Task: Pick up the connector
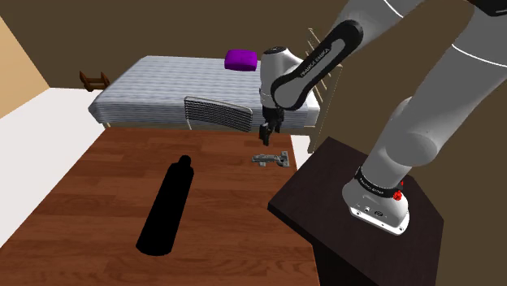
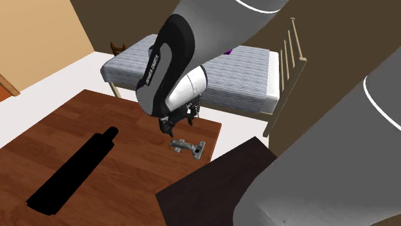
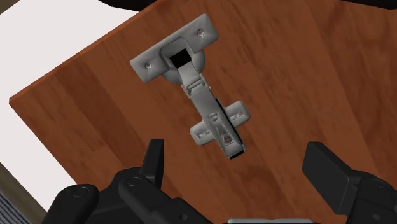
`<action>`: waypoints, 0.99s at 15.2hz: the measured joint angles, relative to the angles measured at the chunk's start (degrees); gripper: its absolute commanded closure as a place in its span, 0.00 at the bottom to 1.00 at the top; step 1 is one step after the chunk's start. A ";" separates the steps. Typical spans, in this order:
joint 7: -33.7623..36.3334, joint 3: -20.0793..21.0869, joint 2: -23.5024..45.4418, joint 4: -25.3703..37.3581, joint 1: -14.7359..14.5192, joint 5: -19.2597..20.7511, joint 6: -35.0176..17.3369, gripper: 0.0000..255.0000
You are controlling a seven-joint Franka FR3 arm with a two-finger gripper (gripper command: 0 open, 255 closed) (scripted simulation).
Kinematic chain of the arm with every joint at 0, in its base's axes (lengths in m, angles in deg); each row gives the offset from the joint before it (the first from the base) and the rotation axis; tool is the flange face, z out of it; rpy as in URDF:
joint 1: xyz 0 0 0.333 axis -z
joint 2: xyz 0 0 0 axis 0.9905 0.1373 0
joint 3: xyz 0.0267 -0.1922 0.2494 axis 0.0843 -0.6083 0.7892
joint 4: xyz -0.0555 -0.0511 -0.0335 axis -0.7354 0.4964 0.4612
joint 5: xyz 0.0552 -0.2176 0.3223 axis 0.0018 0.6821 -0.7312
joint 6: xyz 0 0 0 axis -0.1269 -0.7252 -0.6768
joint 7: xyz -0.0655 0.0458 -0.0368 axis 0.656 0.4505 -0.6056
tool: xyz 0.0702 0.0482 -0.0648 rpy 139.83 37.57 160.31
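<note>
The connector (image 1: 270,159) is a grey metal hinge-like piece lying flat on the brown wooden table (image 1: 114,171), near its far edge by the stand. In the second exterior view the connector (image 2: 188,147) lies just below the hand. My black gripper (image 1: 268,133) hangs a little above it, also seen as the gripper (image 2: 175,124) over the table. In the wrist view the connector (image 3: 196,89) lies ahead of the gripper (image 3: 238,167), whose fingers stand well apart with nothing between them. It touches neither finger.
A long black bottle (image 1: 166,205) lies on its side on the table, toward the shoulder view's left. The dark stand (image 1: 357,203) sits close beside the connector. Beyond the table stands a grey bed (image 1: 171,85) with a purple pillow (image 1: 241,58) and a wooden headboard (image 2: 289,58).
</note>
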 measured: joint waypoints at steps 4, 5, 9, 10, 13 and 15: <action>2.65 0.54 9.44 1.88 -0.21 4.09 -6.18 0.00; 3.58 0.38 12.45 2.95 -0.36 5.56 -7.79 0.00; 6.96 -0.92 21.45 5.48 -1.84 10.36 -12.98 0.00; 7.14 -1.21 22.43 5.78 -1.93 10.82 -13.60 0.00; 8.20 -1.98 25.55 6.74 -2.59 12.02 -15.69 0.00; 8.74 -2.53 27.47 7.26 -2.96 12.68 -17.07 0.00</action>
